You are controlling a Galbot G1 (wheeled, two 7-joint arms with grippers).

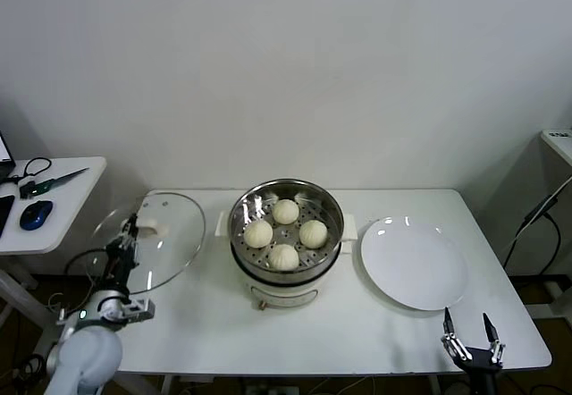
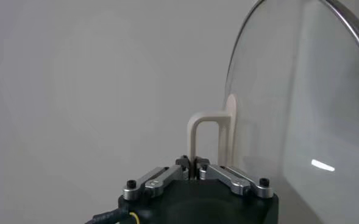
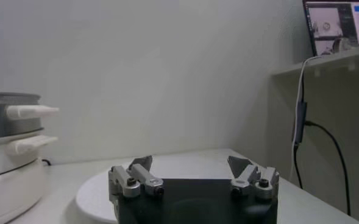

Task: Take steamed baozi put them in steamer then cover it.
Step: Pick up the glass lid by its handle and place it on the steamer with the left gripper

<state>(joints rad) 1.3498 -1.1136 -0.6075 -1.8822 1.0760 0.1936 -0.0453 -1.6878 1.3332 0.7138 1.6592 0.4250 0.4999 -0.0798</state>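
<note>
Several cream-white baozi (image 1: 284, 209) sit on the perforated tray inside the steel steamer (image 1: 246, 252) at the table's middle. The steamer stands uncovered; its handle side shows in the right wrist view (image 3: 8, 152). My left gripper (image 1: 130, 227) is shut on the cream handle (image 2: 206, 131) of the glass lid (image 1: 152, 239), holding it tilted on edge above the table's left end, left of the steamer. The lid's rim shows in the left wrist view (image 2: 301, 91). My right gripper (image 1: 471, 337) is open and empty at the table's front right corner.
An empty flat white plate (image 1: 413, 263) lies right of the steamer, also in the right wrist view (image 3: 100, 185). A side table (image 1: 54, 198) at the far left holds a blue mouse (image 1: 32, 216) and cables. A shelf (image 1: 559, 140) stands at the far right.
</note>
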